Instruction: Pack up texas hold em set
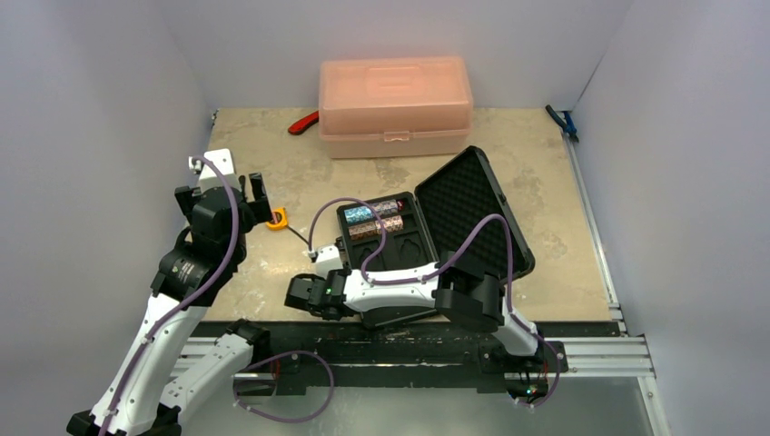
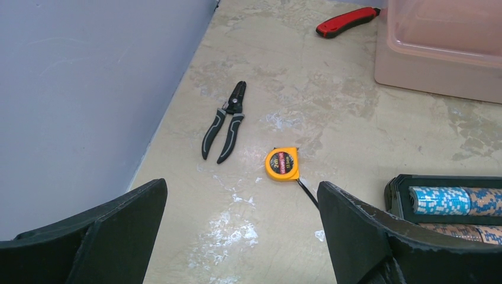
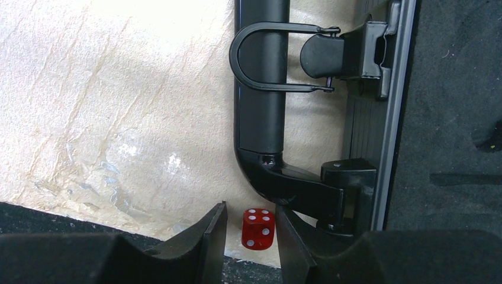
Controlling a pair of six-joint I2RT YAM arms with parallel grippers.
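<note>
The black foam-lined briefcase [image 1: 472, 204] lies open at mid-table. Blue, grey and reddish-brown chip stacks [image 1: 374, 220] lie in its far slots; they also show in the left wrist view [image 2: 441, 200]. One red die [image 3: 257, 228] sits on the table beside the case handle [image 3: 260, 77], at the near table edge. My right gripper [image 3: 251, 220] straddles the die, jaws narrowly open; a gap shows on the left of the die. It sits left of the case front [image 1: 304, 295]. My left gripper [image 2: 241, 195] is wide open and empty, off to the left [image 1: 245, 191]. A second die lies in the case, at the right end of the far chip row.
A translucent pink box [image 1: 395, 104] stands at the back, with a red utility knife [image 2: 346, 21] to its left. A yellow tape measure [image 2: 282, 164] and black pliers [image 2: 225, 121] lie near the left gripper. A blue tool [image 1: 563, 123] lies far right. Walls enclose three sides.
</note>
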